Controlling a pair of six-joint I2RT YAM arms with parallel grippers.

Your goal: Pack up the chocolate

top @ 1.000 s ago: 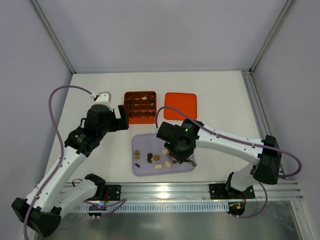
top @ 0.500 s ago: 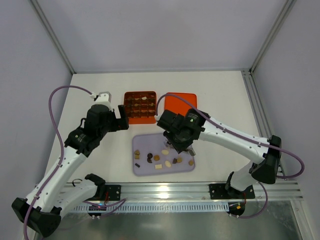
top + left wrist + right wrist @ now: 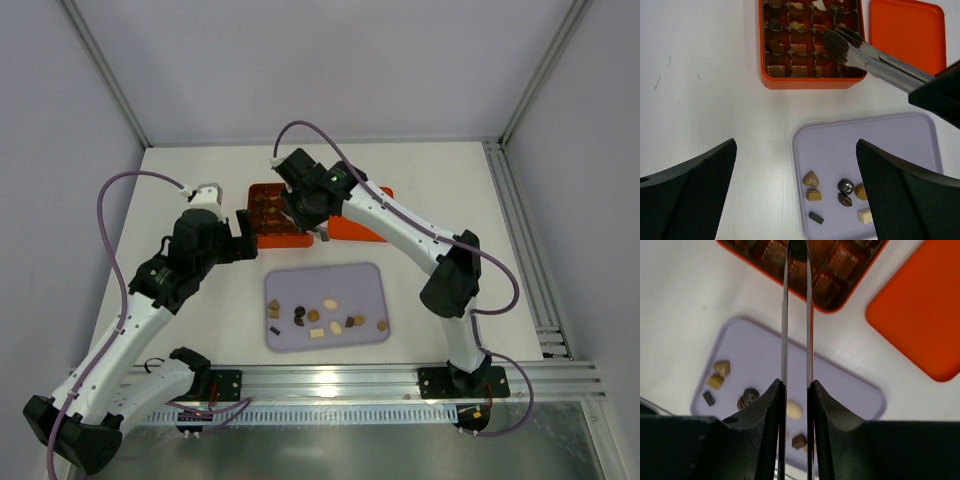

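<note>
Grip check | your right gripper (image 3: 798,246) pinches one dark chocolate piece (image 3: 798,252), jaws narrow, over the orange box (image 3: 810,84) | your left gripper (image 3: 796,145) gapes wide, empty | loose chocolates (image 3: 845,186) lie on purple tray (image 3: 875,150)

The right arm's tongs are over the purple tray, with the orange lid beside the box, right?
No: the left wrist view shows the tongs over the orange gridded box, not the purple tray. The orange lid does lie beside the box.

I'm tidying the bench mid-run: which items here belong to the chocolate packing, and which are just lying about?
In use: chocolate, lilac tray, orange box, right claw gripping one.
Lying about: orange lid, open left claw.
</note>
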